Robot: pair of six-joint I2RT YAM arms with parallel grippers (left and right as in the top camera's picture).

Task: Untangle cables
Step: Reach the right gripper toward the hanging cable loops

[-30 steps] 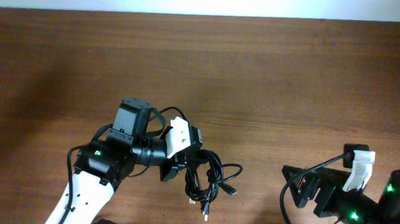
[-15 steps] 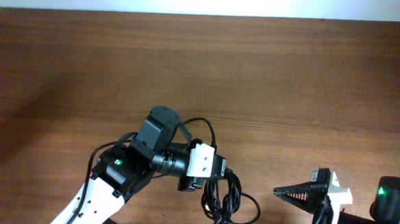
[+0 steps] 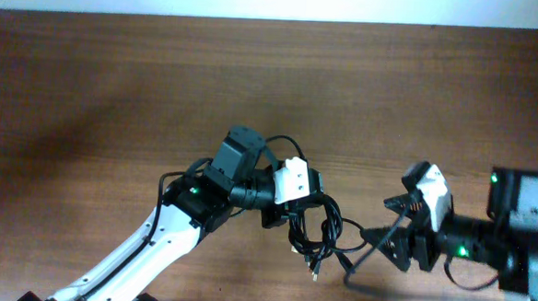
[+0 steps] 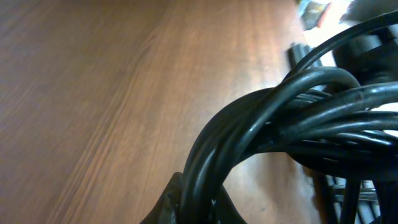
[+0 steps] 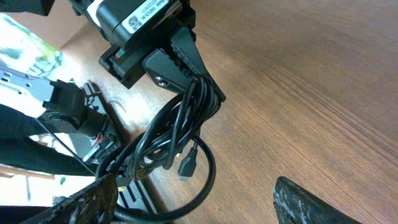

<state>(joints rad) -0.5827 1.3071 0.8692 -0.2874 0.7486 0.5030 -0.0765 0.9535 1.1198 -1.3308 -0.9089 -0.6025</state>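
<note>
The cables [image 3: 318,232] are a bundle of thin black cords with loops and plug ends hanging down. My left gripper [image 3: 289,216] is shut on the top of the bundle and holds it above the wooden table [image 3: 272,86]. In the left wrist view the cords [image 4: 280,124] fill the right and lower part of the frame, pinched between the fingers [image 4: 198,202]. My right gripper [image 3: 385,227] is open and empty, just right of the bundle and facing it. In the right wrist view the bundle [image 5: 177,127] hangs from the left gripper [image 5: 186,68], and a plug [image 5: 188,165] and a cable loop lie between the open fingers [image 5: 193,190].
The table's near edge runs just below both arms. The right arm's base and its wiring [image 3: 513,246] sit at the right. Equipment beyond the table edge [image 5: 56,106] shows in the right wrist view.
My left arm has carried the cable bundle to the right and farther from the front edge. My right arm has swung up and left, its open gripper now close to the bundle.
</note>
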